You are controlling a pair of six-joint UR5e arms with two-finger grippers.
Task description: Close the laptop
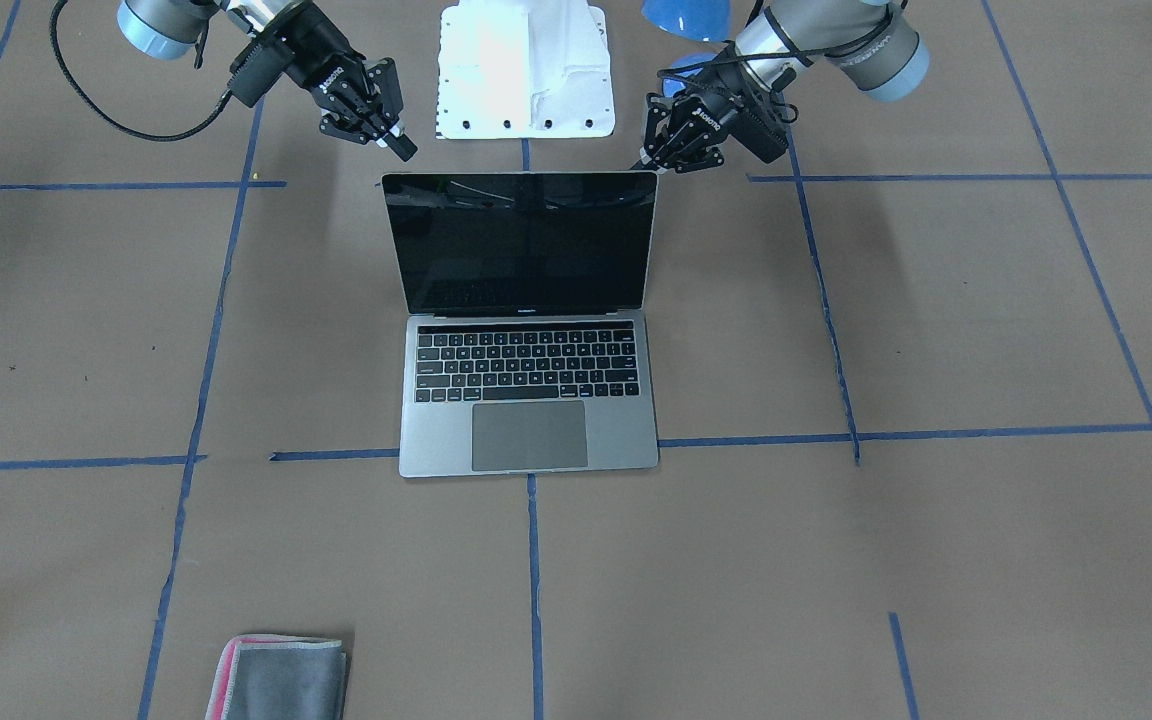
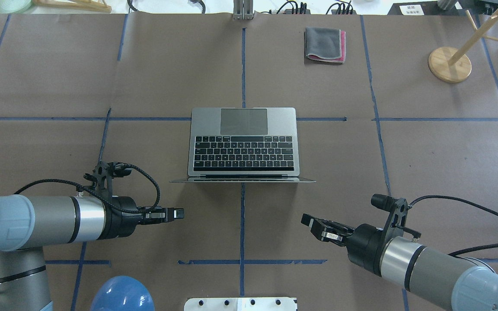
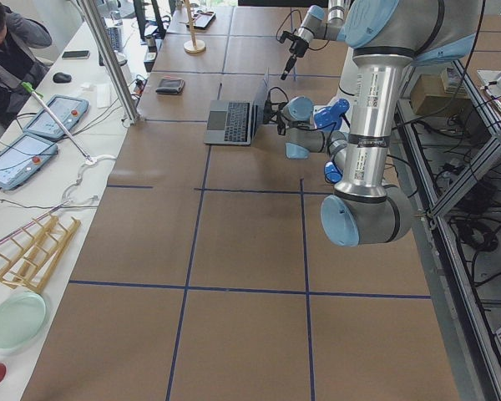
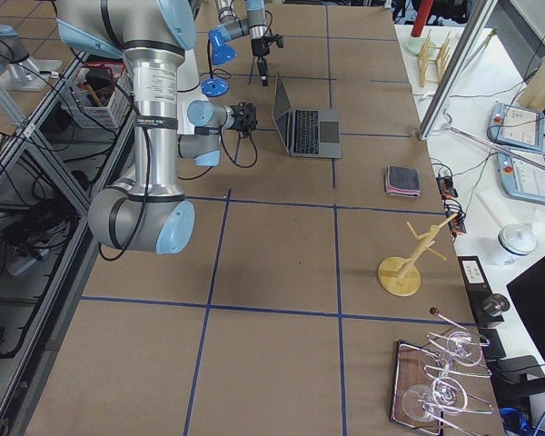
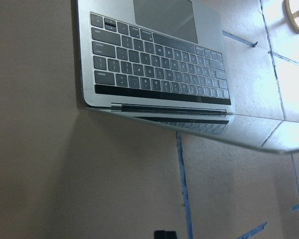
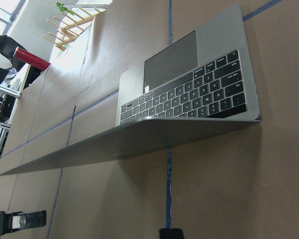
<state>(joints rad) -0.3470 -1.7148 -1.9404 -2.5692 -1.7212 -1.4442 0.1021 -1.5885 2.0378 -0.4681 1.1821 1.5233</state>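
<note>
Seen edge-on from overhead: screen of the laptop (image 2: pixel 242 142), reduced to a thin line, with glass and outer lid face both hidden. Cut off at the bottom edge of each wrist view: left gripper (image 5: pixel 164 234) and right gripper (image 6: pixel 172 233), shown only as dark tips. Cropped by the front-facing view's bottom edge: folded cloth (image 1: pixel 278 678). Too small to read in both side views: jaw positions.

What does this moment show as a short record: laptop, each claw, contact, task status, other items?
laptop: open, lid upright, screen dark, keyboard on the side away from the robot
left claw: looks shut, behind one top corner of the lid, apart from it
right claw: looks shut, behind the other top corner, apart from it
contact: none visible
task status: lid not yet lowered
folded cloth: lies flat, well apart from the laptop
</note>
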